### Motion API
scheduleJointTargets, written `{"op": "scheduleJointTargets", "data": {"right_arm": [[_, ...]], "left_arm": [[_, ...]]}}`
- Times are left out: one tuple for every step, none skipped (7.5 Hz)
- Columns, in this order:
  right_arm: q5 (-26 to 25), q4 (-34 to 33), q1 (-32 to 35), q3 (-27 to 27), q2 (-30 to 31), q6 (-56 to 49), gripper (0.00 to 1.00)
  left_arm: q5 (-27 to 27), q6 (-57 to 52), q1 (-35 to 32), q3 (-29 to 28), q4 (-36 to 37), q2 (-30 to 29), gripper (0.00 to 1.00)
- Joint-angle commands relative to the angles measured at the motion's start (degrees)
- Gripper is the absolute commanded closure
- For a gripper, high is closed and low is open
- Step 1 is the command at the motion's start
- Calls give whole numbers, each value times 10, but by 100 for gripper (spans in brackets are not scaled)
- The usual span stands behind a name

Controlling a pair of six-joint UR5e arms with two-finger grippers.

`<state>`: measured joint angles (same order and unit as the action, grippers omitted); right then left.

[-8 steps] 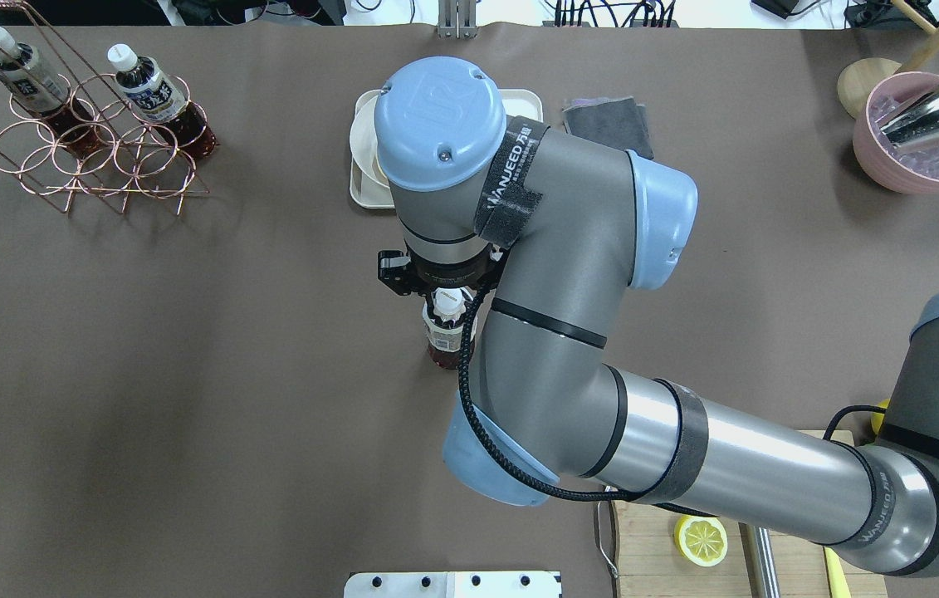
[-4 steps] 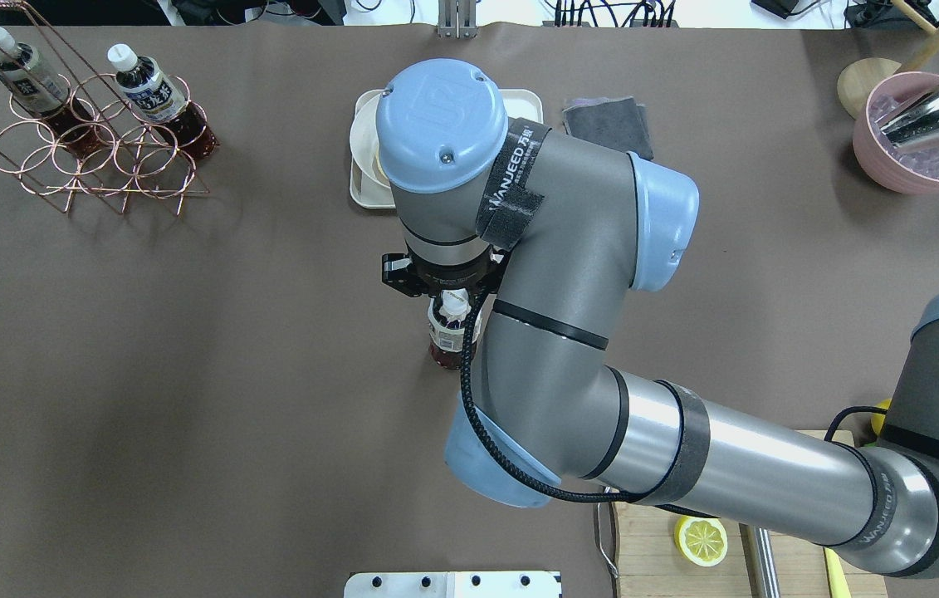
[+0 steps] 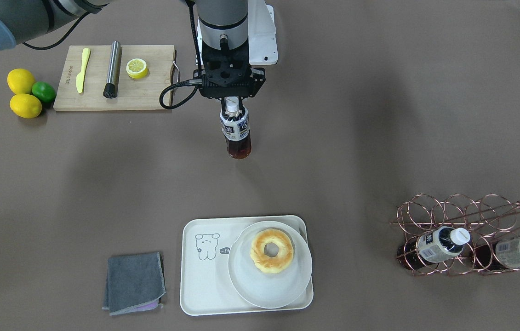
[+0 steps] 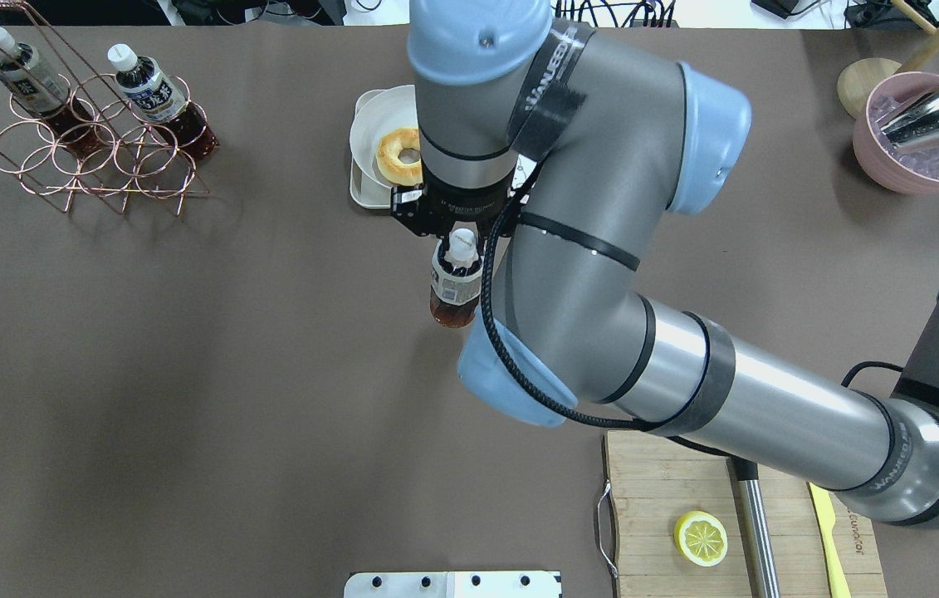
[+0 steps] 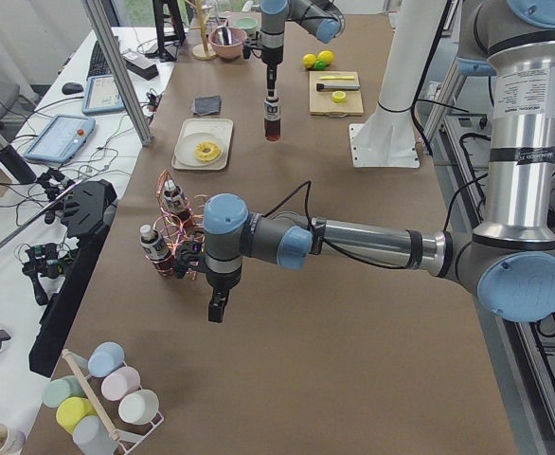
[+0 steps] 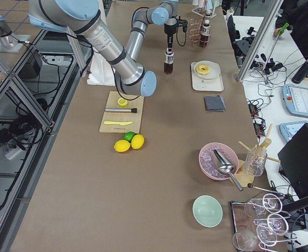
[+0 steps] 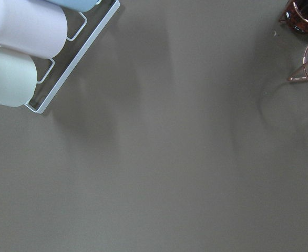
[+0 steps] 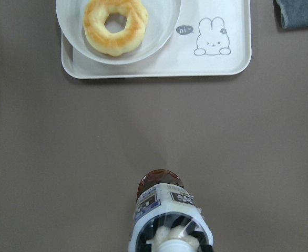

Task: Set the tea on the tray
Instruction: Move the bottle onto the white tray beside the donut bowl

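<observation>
My right gripper (image 3: 231,103) has its fingers clamped on the neck of the tea (image 3: 236,133). The bottle is upright over bare tabletop (image 3: 356,115), well short of the tray (image 3: 204,285) carrying the doughnut (image 3: 271,251). Left gripper (image 5: 218,308): it holds nothing, but I cannot tell how its fingers stand.

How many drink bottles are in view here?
3. The tea bottle hangs in the right pincer, short of the tray; two bottles lean in the copper wire rack. None appears hidden.

Right gripper (image 4: 459,239) clamps the tea (image 4: 454,289) upright, near the tray (image 4: 360,198)
</observation>
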<state>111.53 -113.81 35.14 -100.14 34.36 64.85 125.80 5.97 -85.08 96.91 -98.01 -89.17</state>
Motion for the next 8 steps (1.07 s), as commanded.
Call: {"op": "scheduleJointTargets", "data": {"right_arm": [[52, -4, 71, 18, -14, -50, 100], [61, -3, 96, 63, -28, -91, 100], [75, -1, 122, 128, -59, -122, 100], [87, 3, 150, 183, -83, -163, 100], [91, 12, 173, 222, -89, -201, 100], [101, 57, 192, 273, -97, -216, 100], [105, 102, 205, 327, -108, -217, 100], [106, 121, 209, 368, -129, -216, 100]], "left_arm": [[0, 1, 1, -11, 1, -18, 2], [0, 1, 1, -24, 1, -29, 2], [0, 1, 1, -30, 0, -34, 2], [0, 1, 1, -31, 1, -39, 2], [0, 2, 2, -31, 1, -39, 2], [0, 2, 2, -30, 1, -39, 2], [1, 2, 2, -30, 1, -39, 2], [0, 2, 2, -31, 1, -40, 2]]}}
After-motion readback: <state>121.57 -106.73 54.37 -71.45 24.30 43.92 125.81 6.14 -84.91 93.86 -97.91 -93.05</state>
